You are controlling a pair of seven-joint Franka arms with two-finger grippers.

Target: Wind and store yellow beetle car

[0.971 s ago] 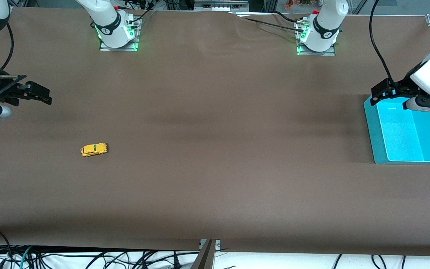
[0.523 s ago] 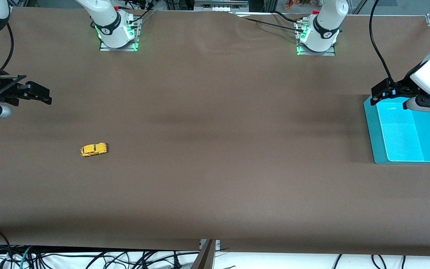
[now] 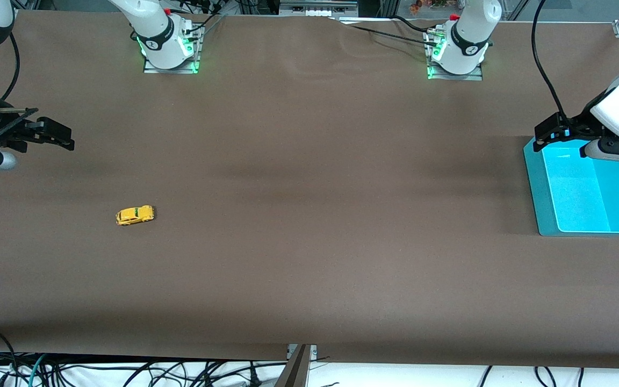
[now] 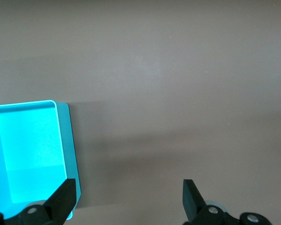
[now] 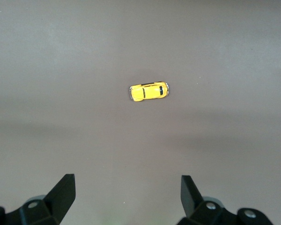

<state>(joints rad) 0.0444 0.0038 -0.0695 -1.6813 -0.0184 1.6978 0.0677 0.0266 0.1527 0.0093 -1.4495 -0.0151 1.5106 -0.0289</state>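
- The yellow beetle car (image 3: pixel 135 215) is seen on its wheels on the brown surface (image 3: pixel 309 215), toward the right arm's end, untouched and well apart from both end effectors.
- The right end effector (image 3: pixel 54 134) is held in the air over the surface at the right arm's end; its fingers are spread wide w/ nothing between them (clearest in the right wrist view).
- In the right wrist view the car (image 5: pixel 149 91) is shown from above, roof up, w/ dark window bands; the front view gives its roof and some of its side.
- The left end effector (image 3: pixel 551 131) is held over the teal tray (image 3: pixel 535 193) at the left arm's end, fingers apart and empty.
- In the left wrist view the tray's (image 4: pixel 71 145) lit inside and one rim corner are shown; the car is not caught there.
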